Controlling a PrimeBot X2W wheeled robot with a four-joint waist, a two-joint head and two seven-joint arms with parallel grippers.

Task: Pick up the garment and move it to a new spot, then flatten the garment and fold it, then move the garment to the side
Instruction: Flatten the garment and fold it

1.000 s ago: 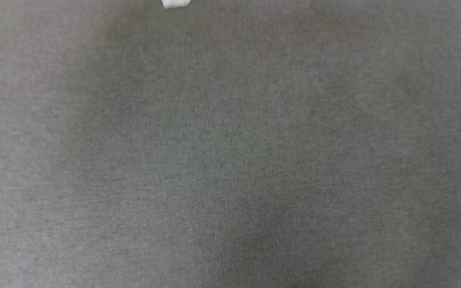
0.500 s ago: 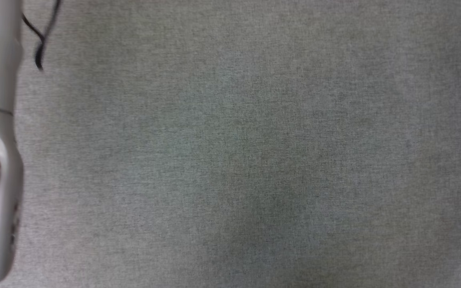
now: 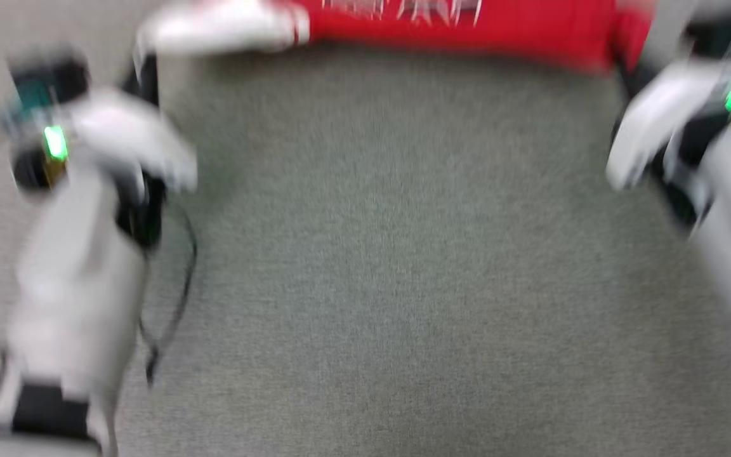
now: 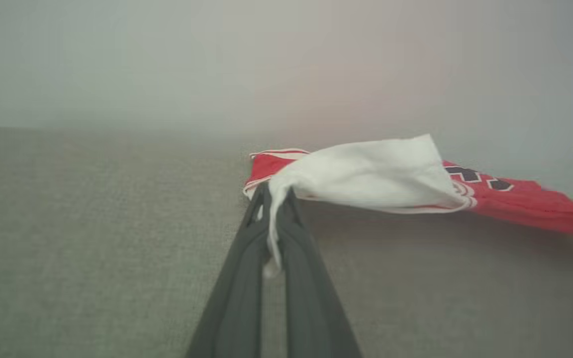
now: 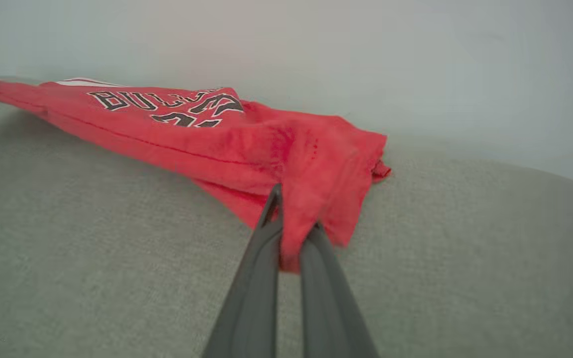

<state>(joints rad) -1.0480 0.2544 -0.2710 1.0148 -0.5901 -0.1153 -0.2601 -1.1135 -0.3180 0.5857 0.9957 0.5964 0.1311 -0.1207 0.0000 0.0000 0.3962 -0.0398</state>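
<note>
Your left fingers (image 4: 239,293) are clamped on the white sleeve (image 4: 366,174) of the jersey (image 5: 192,134); your right fingers (image 5: 251,298) pinch its red edge. The jersey lies stretched between them over the grey surface (image 3: 391,254).

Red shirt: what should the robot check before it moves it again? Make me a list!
1. Left gripper shut on the white sleeve: ok.
2. Right gripper shut on the shirt at its red edge: ok.
3. Shirt spread between both grippers, not bunched in one: ok.
4. Shirt lifted clear of the grey surface: cannot tell; its middle may touch.
5. Head view sharp enough to aim by: not ok, it is blurred.
6. Black cable apart from the shirt: ok.
</note>
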